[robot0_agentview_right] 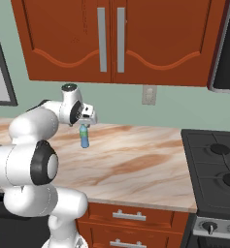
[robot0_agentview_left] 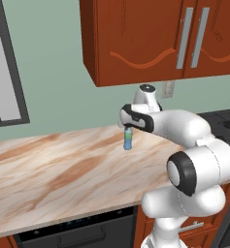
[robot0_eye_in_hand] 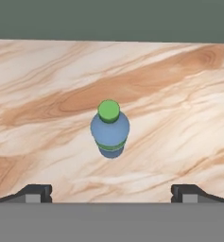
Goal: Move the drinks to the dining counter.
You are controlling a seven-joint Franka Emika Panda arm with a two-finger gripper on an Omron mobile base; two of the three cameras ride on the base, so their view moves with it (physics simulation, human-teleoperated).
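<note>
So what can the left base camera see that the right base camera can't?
Only the left base view: a clear view of the black appliance under the counter's front edge. Only the right base view: the black stove's front knobs. Both: the blue bottle standing upright on the marble counter, the open gripper right above it, and red-brown wall cabinets.

2 base views flank the arm, sharing the blue bottle (robot0_agentview_left: pixel 128 139); hand view looks straight down, close.
</note>
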